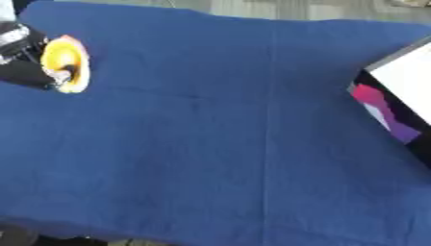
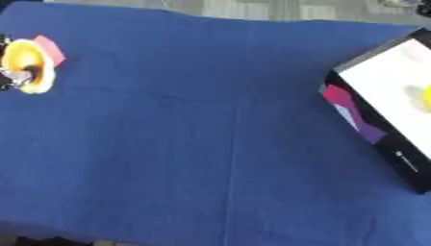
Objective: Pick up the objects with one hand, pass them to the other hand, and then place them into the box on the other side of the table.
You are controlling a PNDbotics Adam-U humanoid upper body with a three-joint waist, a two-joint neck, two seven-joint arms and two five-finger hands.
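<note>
Over at the far left edge, the left robot hand (image 1: 33, 65) comes in black and tilted, fingers curled around a rounded yellow object (image 1: 66, 62), with a separate pink thing on the table behind it. It sits above the blue-clothed desk (image 1: 219, 144). Well apart, a white-floored box (image 2: 396, 96) lies at right.

A blue cloth (image 2: 219, 129) covers the table edge to edge, with a faint crease running down its middle. At the left edge a yellow object (image 2: 25, 65), with a separate pink thing behind it at upper right, sits against the dark fingers of the left hand (image 2: 8, 77), of which only a sliver shows; the grip itself is not readable. At the right edge lies the box (image 2: 370, 129), black-walled with a white floor, a pink-and-purple panel on its near side and a blurred yellow shape inside near the frame edge.
</note>
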